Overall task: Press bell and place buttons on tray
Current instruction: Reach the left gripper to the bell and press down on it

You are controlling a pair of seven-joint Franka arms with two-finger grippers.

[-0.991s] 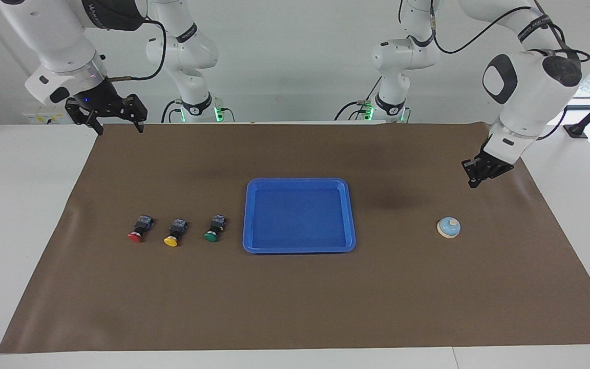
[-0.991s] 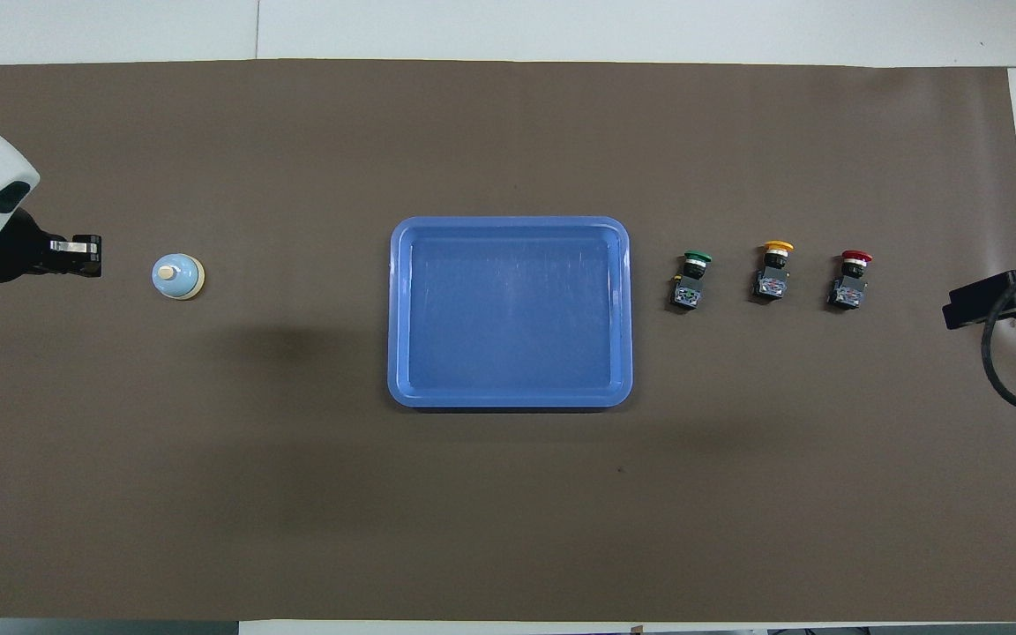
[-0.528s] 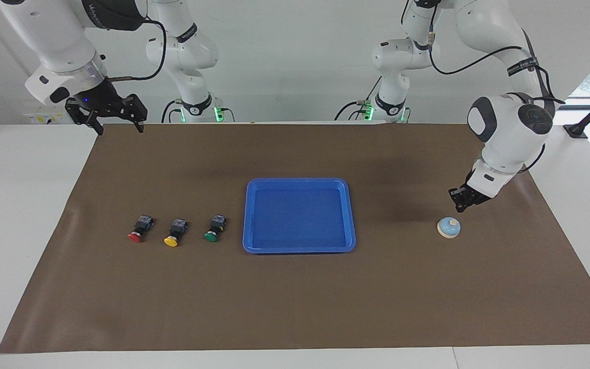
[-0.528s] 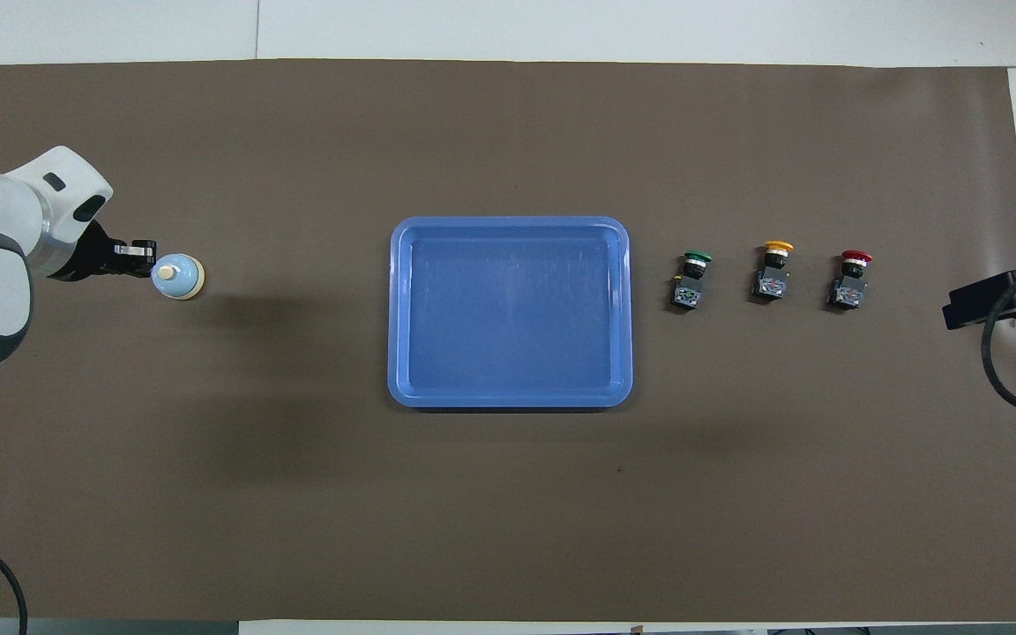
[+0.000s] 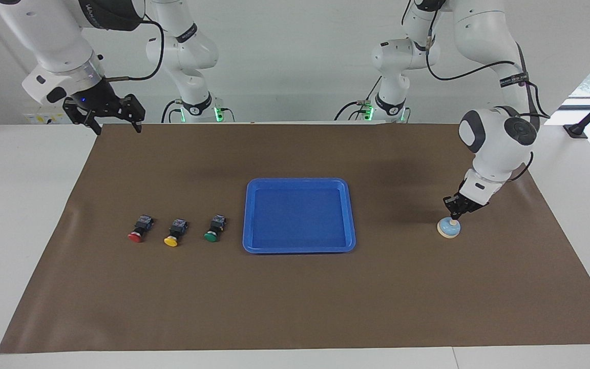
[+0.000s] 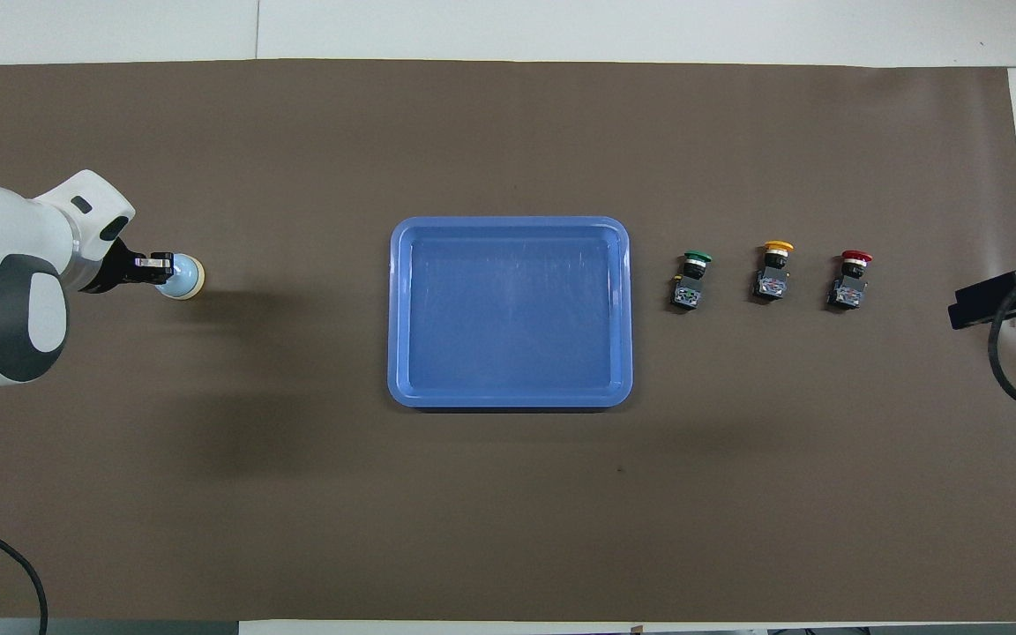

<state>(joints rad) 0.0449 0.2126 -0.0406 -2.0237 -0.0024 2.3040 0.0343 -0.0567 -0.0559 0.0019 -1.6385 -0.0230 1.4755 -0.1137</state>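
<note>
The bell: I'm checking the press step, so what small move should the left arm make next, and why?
Probably a short push straight down. The left pincer sits right at the top of the bell, whose knob it covers, while the three buttons lie outside the tray and the right pincer waits.

White wall [image 5: 295,61], brown table mat [image 5: 295,297]

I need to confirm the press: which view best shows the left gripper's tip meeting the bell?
The facing view: the left gripper comes down onto the bell with no visible gap. In the overhead view the gripper merely covers part of the bell.
</note>
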